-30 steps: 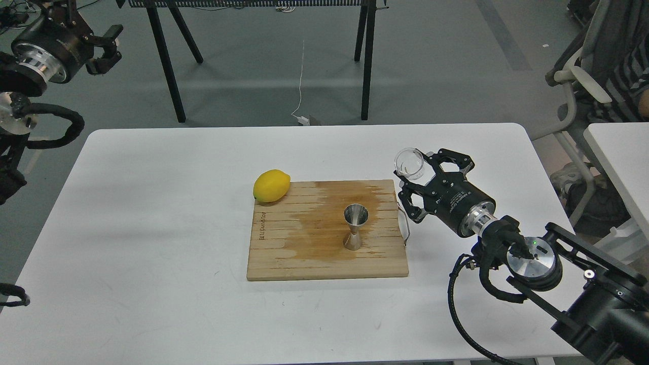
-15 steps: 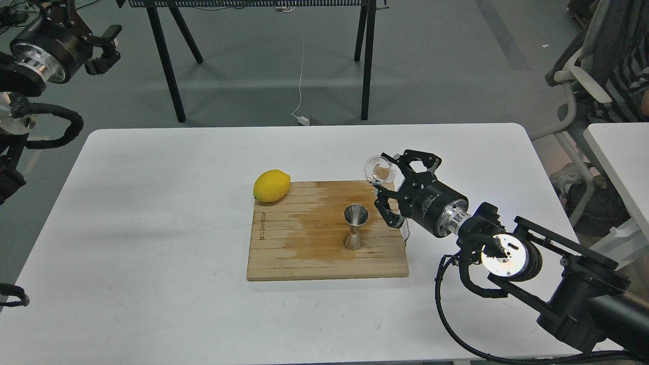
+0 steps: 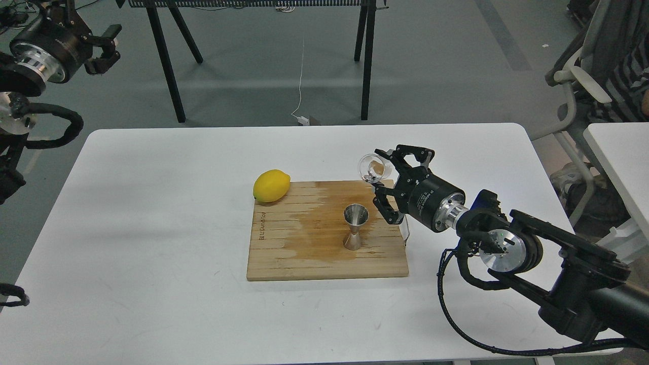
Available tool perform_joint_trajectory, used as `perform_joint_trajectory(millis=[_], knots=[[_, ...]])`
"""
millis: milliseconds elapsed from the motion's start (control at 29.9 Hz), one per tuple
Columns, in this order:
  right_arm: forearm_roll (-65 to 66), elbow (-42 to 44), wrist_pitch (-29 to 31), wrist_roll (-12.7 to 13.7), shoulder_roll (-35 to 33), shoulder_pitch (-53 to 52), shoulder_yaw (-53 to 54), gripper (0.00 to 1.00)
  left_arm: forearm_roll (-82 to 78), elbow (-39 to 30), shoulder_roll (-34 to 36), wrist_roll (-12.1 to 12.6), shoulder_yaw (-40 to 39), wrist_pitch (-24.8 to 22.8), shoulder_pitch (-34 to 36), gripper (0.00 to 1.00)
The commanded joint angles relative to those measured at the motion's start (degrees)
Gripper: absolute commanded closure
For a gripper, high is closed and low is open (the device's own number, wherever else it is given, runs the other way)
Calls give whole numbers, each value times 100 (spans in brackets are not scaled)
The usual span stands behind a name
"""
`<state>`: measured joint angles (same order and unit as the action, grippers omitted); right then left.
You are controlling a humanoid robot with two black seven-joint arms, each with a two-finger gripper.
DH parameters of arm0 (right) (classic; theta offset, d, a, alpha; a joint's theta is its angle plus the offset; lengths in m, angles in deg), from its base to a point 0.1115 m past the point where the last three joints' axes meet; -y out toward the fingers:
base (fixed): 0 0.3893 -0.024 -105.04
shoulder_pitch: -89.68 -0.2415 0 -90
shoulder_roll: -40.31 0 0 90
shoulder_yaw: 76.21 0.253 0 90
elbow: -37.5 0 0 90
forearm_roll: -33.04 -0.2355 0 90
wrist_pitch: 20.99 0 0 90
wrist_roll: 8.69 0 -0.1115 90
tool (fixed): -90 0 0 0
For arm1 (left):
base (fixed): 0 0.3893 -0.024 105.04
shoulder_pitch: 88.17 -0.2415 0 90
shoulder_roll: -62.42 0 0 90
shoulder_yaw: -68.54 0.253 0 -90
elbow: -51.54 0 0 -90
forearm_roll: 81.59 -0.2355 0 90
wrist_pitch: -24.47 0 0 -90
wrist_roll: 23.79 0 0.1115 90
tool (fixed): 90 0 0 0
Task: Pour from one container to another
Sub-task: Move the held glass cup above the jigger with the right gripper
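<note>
Hanging high at the far left, off the table, my left gripper (image 3: pixel 109 45) is black and seen small and side-on; its fingers are parted wide, and nothing shows in it. White table (image 3: pixel 152 228), smooth, rounded corners. Yellow lemon (image 3: pixel 272 185), oval with a nubbed end, rests at the back-left corner of the wooden cutting board (image 3: pixel 284 258). Board is pale slatted wood, with a darker wet-looking brown stain across its middle and right part. Steel jigger (image 3: pixel 355 227), shiny, hourglass-shaped with a narrow waist, stands upright on the stain, right of the board's centre. My right gripper (image 3: pixel 381 175), black with open-frame fingers, is closed around the clear cup (image 3: pixel 371 169). Cup is round, nearly colourless, tipped with its mouth toward the left, held in the air above the board's back-right edge, up and right of the jigger, not touching it.
</note>
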<state>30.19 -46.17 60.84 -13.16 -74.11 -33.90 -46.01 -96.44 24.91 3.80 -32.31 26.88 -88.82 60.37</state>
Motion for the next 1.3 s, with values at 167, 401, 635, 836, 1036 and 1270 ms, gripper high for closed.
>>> perform_joint_trajectory(millis=[167, 401, 635, 836, 1036, 1270], knots=[[364, -17, 0, 51, -2, -141, -340, 82, 0, 0, 8, 0, 0, 0, -1, 1], [645, -26, 0, 69, -2, -263, -542, 82, 0, 0, 8, 0, 0, 0, -1, 1], [830, -35, 9, 78, -37, -334, -604, 82, 0, 0, 17, 0, 0, 0, -1, 1], [891, -43, 18, 86, -124, -351, -674, 82, 0, 0, 8, 0, 8, 9, -1, 1], [1040, -202, 35, 148, -318, -474, -841, 82, -9, 0, -1, 0, 8, 9, -1, 1], [1190, -263, 53, 174, -397, -492, -903, 82, 0, 0, -1, 0, 8, 0, -1, 1]])
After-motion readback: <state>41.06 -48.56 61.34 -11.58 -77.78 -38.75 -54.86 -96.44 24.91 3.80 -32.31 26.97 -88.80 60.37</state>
